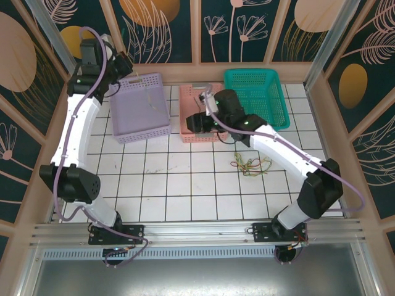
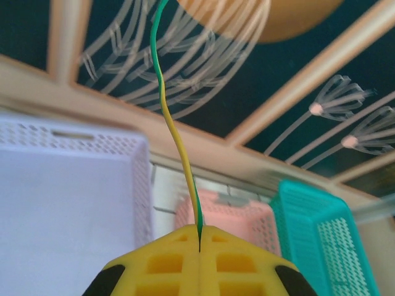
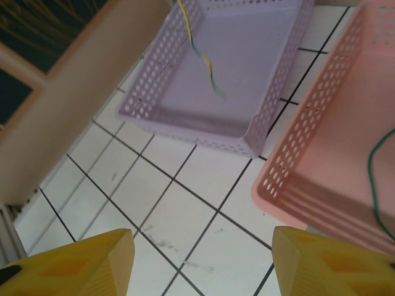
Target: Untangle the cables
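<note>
Dangling a yellow-green cable (image 2: 164,105) over the lilac basket (image 1: 143,131) for sorting, left claw (image 2: 199,237) is pinching it; right claw (image 3: 203,259) is hanging open beside that basket.

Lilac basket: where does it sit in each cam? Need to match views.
Top external: lilac basket upper left of centre.
Left wrist: lilac basket at left edge, blurred.
Right wrist: lilac basket top centre.
Shared landmark: pink basket, to its right in all three.

My left gripper (image 2: 199,243): yellow; cable (image 2: 165,111): yellow-green. 3 items: lilac basket (image 1: 142,132), pink basket (image 1: 197,137), teal basket (image 1: 271,102). Table (image 1: 173,185): white, black grid.
</note>
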Tool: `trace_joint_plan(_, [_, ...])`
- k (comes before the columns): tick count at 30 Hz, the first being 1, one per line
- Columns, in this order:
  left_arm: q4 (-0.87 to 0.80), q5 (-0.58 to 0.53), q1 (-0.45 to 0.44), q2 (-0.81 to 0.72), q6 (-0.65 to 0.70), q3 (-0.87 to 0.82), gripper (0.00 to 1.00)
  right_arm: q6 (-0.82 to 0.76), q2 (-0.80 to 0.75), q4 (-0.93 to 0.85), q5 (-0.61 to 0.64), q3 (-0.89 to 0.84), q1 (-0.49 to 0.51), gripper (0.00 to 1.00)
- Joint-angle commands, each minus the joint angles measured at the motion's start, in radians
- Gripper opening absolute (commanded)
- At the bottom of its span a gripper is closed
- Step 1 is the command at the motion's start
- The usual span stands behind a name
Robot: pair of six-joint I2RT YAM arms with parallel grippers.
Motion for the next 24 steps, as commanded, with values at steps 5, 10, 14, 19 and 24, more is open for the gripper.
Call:
trace_joint_plan(5, [-0.108, -0.095, 0.074, 0.188, 0.089, 0.161, 0.00, 0.157, -0.099, 0.025, -0.064, -0.056, -0.024, 0.61])
trace_joint_plan(10, [-0.107, -0.044, 0.087, 0.270, 0.093, 0.134, 0.00, 0.221, -0.117, 0.051, -0.062, -0.126, -0.024, 0.62])
trace_joint_plan(14, [-0.051, 0.006, 0.087, 0.297, 0.102, 0.025, 0.00, 0.234, -0.111, 0.059, -0.066, -0.147, -0.018, 0.61])
trace_joint_plan(19, [-0.134, 0.019, 0.090, 0.367, 0.095, -0.001, 0.00, 0.237, -0.089, 0.056, -0.082, -0.150, -0.012, 0.55])
trace_joint_plan(24, [-0.182, 0.000, 0.093, 0.400, 0.123, -0.026, 0.00, 0.240, -0.073, 0.064, -0.087, -0.151, -0.002, 0.52])
